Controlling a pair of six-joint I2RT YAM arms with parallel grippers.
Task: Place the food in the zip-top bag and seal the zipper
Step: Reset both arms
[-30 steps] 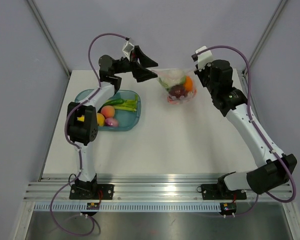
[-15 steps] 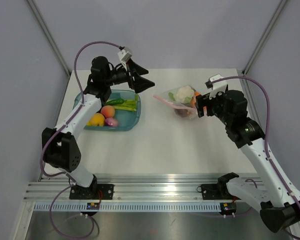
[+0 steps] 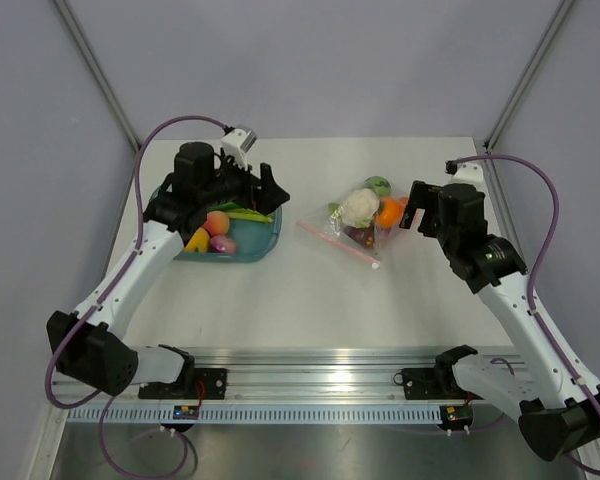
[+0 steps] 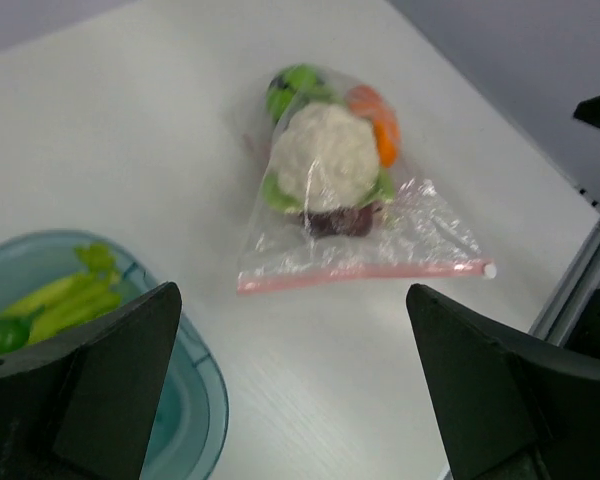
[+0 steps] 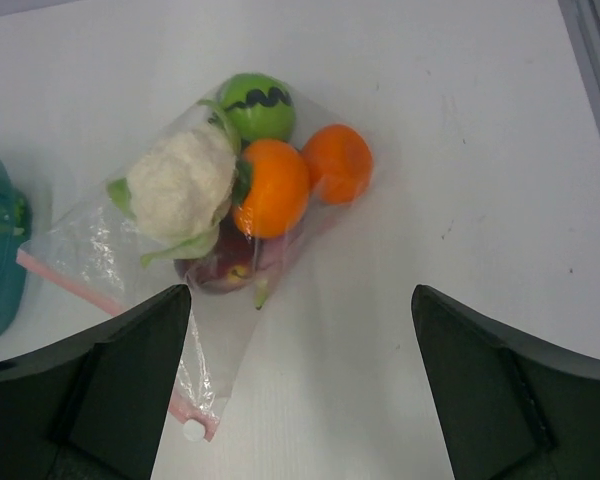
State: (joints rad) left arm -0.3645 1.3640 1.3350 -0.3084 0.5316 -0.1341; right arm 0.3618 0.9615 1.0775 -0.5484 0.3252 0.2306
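Currently both open-handed, nothing held: left gripper (image 3: 273, 192) over right rim of teal tray (image 3: 250, 255), right gripper (image 3: 416, 208) well right of tray. Zip-top bag (image 3: 355, 222), food (image 3: 361, 207) inside, lies flat right of tray, between them.

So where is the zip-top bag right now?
In the top view the zip-top bag lies on the table right of centre, between the teal tray and the open right gripper, its zipper toward the near side.
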